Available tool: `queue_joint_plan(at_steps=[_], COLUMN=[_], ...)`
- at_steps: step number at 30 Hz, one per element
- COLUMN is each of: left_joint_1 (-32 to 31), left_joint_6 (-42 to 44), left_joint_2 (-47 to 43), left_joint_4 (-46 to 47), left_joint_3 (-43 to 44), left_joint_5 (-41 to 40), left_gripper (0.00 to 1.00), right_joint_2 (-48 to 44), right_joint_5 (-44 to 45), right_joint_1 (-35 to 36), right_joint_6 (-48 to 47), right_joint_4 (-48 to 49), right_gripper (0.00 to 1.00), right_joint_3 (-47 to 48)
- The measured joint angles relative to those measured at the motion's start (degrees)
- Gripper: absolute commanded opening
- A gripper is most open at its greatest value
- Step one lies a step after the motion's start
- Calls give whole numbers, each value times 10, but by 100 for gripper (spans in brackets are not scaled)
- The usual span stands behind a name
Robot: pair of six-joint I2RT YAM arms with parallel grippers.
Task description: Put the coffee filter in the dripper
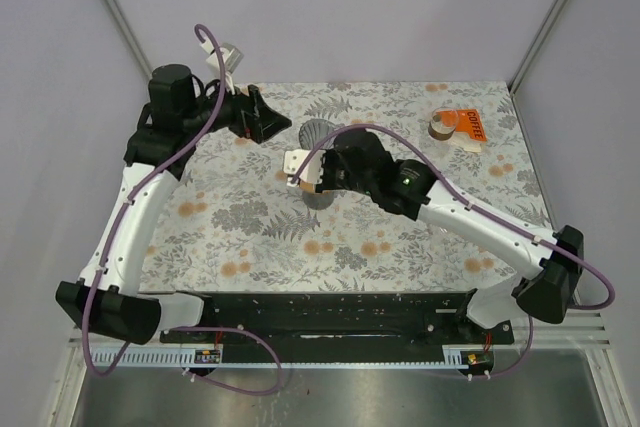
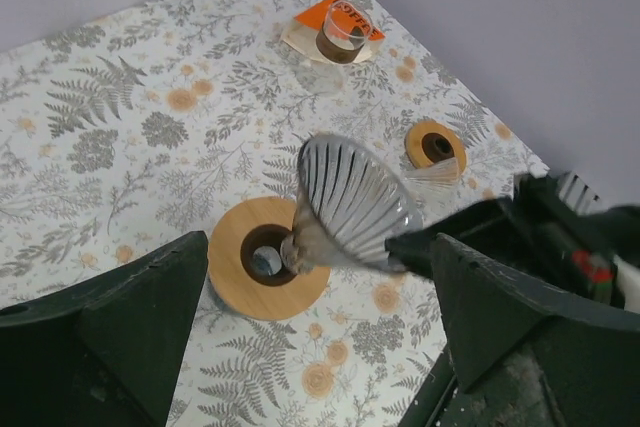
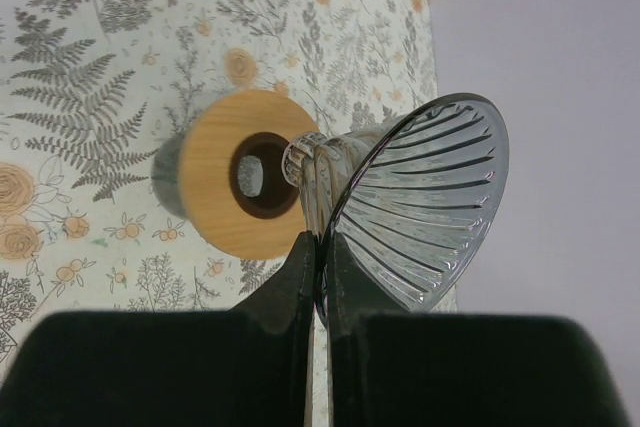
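My right gripper (image 3: 322,247) (image 1: 325,154) is shut on the rim of the ribbed glass dripper (image 3: 430,197) (image 1: 318,133) (image 2: 352,197). It holds the dripper tilted on its side, with the narrow end at the hole of a round wooden stand (image 3: 225,172) (image 2: 240,282) (image 1: 316,198). A beige paper filter pack with an orange COFFEE label (image 1: 470,127) (image 2: 352,9) lies at the back right, under a small glass cup (image 2: 338,35) (image 1: 441,126). My left gripper (image 2: 315,347) (image 1: 272,125) is open and empty, just left of the dripper.
A second, smaller wooden ring (image 2: 435,144) lies on the floral tablecloth (image 1: 260,217) to the right of the dripper. Grey walls close in the back and both sides. The right arm (image 1: 470,212) stretches across the table's right half.
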Motion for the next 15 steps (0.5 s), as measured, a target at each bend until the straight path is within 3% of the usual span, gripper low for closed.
queue_joint_plan(at_steps=[6,10,15], left_joint_1=[-60,-65,-78], left_joint_6=[47,68,85], left_joint_2=[14,52,94], left_joint_4=[-14,-44,-86], left_joint_3=[19,21,21], left_joint_5=[-80,-110,-131], left_gripper=[88,83,61], right_joint_2=[26,30,47], right_joint_5=[8,27,59], right_joint_1=[49,60,69], right_joint_6=[-49,-66,-86], right_joint_4=[-8,-5,2], right_gripper=[0,0,0], right_joint_3=[9,10,16])
